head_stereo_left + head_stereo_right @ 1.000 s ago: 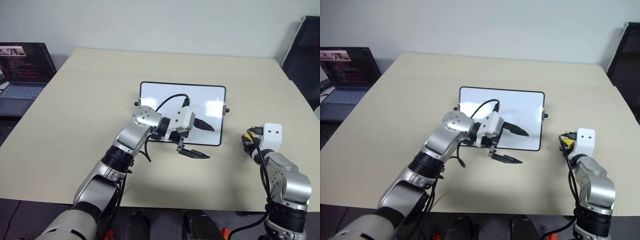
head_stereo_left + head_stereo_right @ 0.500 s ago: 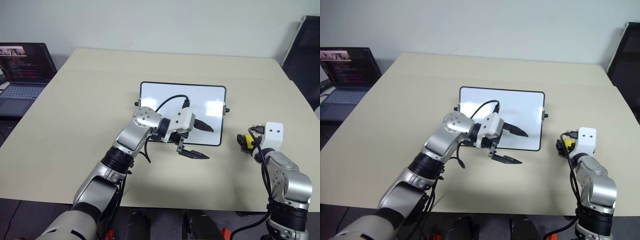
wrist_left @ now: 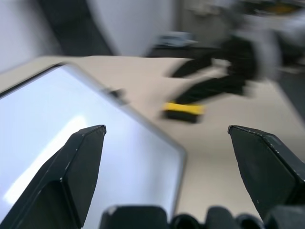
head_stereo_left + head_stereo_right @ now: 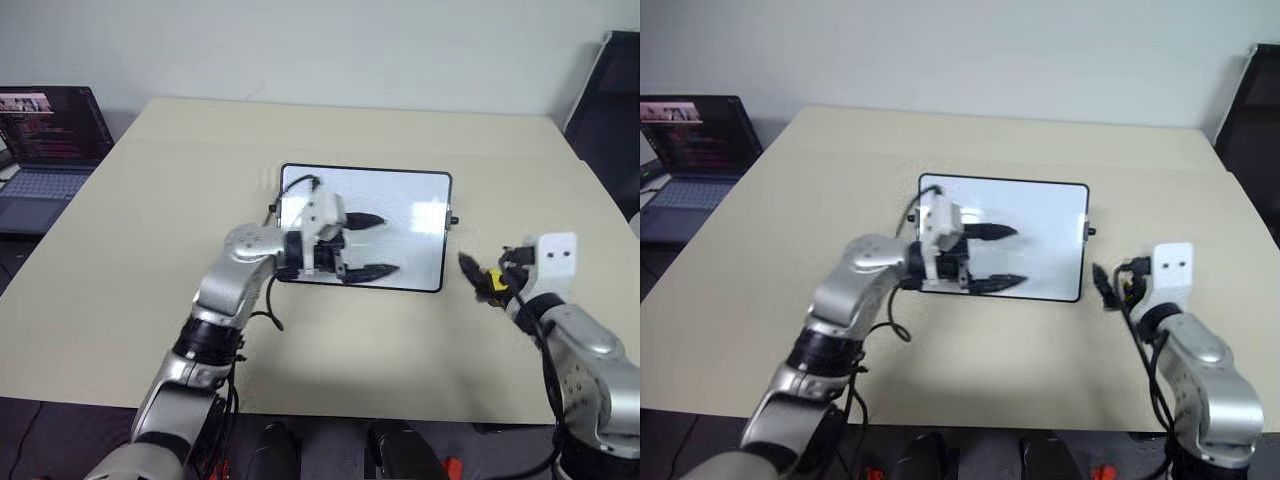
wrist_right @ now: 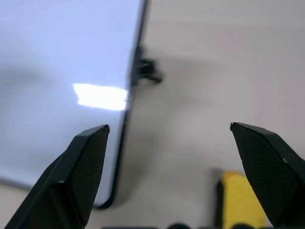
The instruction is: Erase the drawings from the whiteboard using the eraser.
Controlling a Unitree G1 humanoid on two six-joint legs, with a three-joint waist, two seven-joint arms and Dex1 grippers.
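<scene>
Whiteboard (image 4: 400, 215) on the beige tabletop (image 4: 150, 250), with both of my end effectors released and the eraser (image 5: 242, 199) lying free.

My left end effector (image 4: 375, 245) hangs over the whiteboard's near-left part, its two black fingers spread apart and pointing toward my right, grasping nothing. My right end effector (image 4: 475, 275) sits just off the whiteboard's right edge, fingers parted wide and likewise empty. The yellow eraser with its dark underside rests on the tabletop just beside the whiteboard's right edge, near the small black side knob (image 5: 147, 69), close under my right end effector; whether a finger touches it I cannot tell. The glossy white surface reflects a bright patch of light; I can make out no marker lines on it. A laptop (image 4: 45, 150) stands open at the far left, well apart from the whiteboard.
</scene>
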